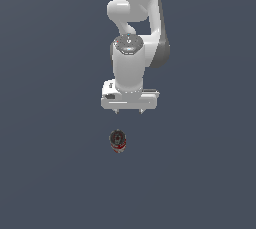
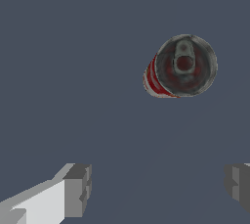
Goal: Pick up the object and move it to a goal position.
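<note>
Flat slate-grey ground fills both views. On it stands the small cylindrical can with a red-and-white label and dark grey top point(image 1: 118, 141) point(image 2: 181, 66), upright, long axis vertical. It sits clear of the white two-fingered gripper point(image 1: 128, 112) point(image 2: 158, 186), ahead of the widely parted fingers rather than between them.
</note>
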Robot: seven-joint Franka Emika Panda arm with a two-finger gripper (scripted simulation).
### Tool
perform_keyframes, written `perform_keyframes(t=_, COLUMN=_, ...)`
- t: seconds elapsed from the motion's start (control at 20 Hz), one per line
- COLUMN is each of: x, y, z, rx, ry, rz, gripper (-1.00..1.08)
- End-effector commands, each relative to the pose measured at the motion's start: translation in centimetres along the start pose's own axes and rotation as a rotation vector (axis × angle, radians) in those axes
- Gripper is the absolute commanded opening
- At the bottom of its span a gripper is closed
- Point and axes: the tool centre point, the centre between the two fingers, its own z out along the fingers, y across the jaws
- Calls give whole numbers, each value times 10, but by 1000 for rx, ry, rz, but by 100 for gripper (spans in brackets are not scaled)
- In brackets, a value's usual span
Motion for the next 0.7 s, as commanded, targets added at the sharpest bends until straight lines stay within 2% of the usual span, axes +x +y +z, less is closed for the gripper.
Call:
perform_keyframes(t=0.0, x=0, y=0, z=0, rx=0, ry=0, rz=0, gripper=100)
perform_keyframes(t=0.15, x=1, y=-7, z=-3, rx=1, ry=5, rz=-13, gripper=100)
perform_keyframes(t=0.4, x=5, y=-37, z=-13, rx=4, ry=26, rz=-65, gripper=100)
perform_keyframes(t=0.65, x=5, y=-38, z=-14, rx=4, ry=27, rz=-67, gripper=100)
